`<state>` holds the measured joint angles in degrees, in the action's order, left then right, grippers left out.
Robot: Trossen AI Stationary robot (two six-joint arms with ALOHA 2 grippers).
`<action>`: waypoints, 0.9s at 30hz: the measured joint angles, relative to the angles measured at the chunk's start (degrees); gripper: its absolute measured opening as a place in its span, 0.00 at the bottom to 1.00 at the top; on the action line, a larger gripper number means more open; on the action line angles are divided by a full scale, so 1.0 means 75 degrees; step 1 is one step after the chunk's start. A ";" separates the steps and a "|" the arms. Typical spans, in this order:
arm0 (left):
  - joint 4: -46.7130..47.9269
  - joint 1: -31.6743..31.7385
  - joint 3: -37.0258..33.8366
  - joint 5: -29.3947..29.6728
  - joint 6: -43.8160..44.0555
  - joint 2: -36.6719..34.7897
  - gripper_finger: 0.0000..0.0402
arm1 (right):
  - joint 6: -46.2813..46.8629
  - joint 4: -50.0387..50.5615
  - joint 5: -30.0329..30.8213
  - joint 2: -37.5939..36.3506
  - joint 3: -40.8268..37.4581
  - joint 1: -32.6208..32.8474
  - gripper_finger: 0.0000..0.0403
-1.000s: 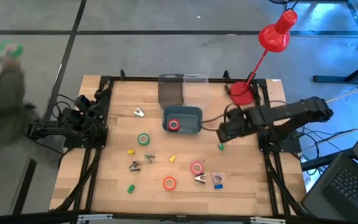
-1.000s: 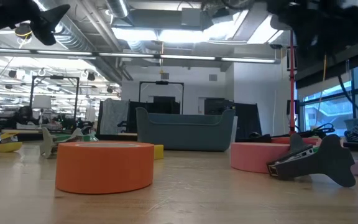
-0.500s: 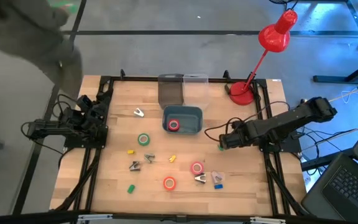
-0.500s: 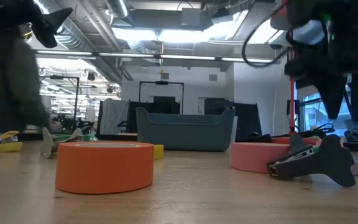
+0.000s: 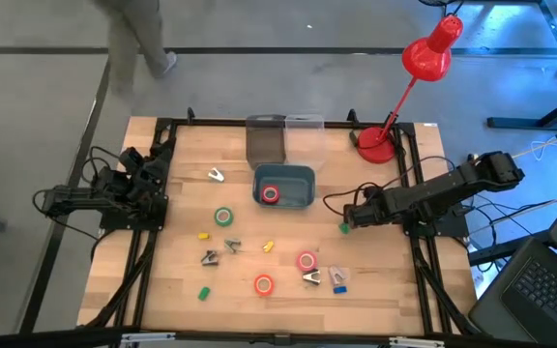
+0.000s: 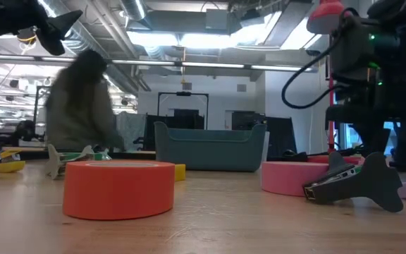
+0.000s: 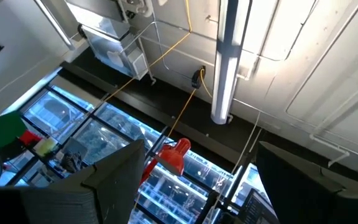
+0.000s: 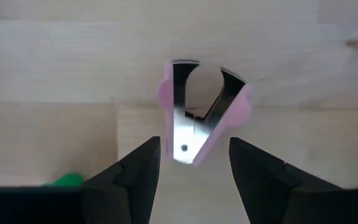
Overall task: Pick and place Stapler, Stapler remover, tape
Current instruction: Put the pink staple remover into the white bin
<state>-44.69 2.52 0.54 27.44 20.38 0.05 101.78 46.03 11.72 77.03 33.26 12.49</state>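
My right gripper (image 5: pixel 348 218) is low over the table's right middle, open. In the right wrist view, a pink staple remover (image 8: pixel 201 115) lies flat on the wood, its hinge end between my two fingers (image 8: pixel 135 177), with a gap on each side. The arm hides it in the high view. A red tape roll (image 5: pixel 271 194) lies in the blue bin (image 5: pixel 300 176). On the table lie a green roll (image 5: pixel 223 217), a pink roll (image 5: pixel 306 260) and an orange roll (image 5: pixel 263 284). My left gripper (image 5: pixel 149 166) waits open at the left edge.
Other staple removers (image 5: pixel 217 175) (image 5: pixel 209 256) (image 5: pixel 310 277) lie about, with a small blue item (image 5: pixel 337 280) and small green (image 5: pixel 343 228) and yellow blocks. A clear box (image 5: pixel 267 138) and a red lamp (image 5: pixel 375 145) stand at the far edge. A person (image 5: pixel 133 29) walks beyond the table.
My right gripper has come down toward the table and a little toward the near edge, ending low over the pink staple remover. The person beyond the table has walked from the left side round toward the far side.
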 joint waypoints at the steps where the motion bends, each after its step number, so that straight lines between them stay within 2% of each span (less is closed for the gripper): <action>1: 0.0000 0.0000 0.0000 0.0000 0.0001 0.0001 0.74 | -0.0003 -0.0028 0.0042 0.0000 -0.0035 0.0000 0.48; 16: 0.0000 0.0000 0.0000 0.0000 -0.0003 0.0000 0.74 | 0.0351 -0.0426 0.0458 -0.0012 -0.0433 0.0006 0.47; 19: 0.0000 0.0000 -0.0003 0.0000 -0.0006 0.0001 0.74 | 0.0348 -0.0409 0.0507 -0.0009 -0.0441 0.0006 0.40; 24: 0.0000 0.0000 -0.0003 0.0000 -0.0008 0.0001 0.74 | 0.0225 -0.0426 0.0687 -0.0006 -0.0450 0.0006 0.21; 27: 0.0000 0.0000 -0.0003 0.0000 -0.0004 0.0001 0.74 | 0.0163 -0.0461 0.0739 -0.0003 -0.0450 0.0006 0.21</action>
<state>-44.69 2.52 0.51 27.44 20.35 0.05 103.00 42.57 17.26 77.01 29.89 12.53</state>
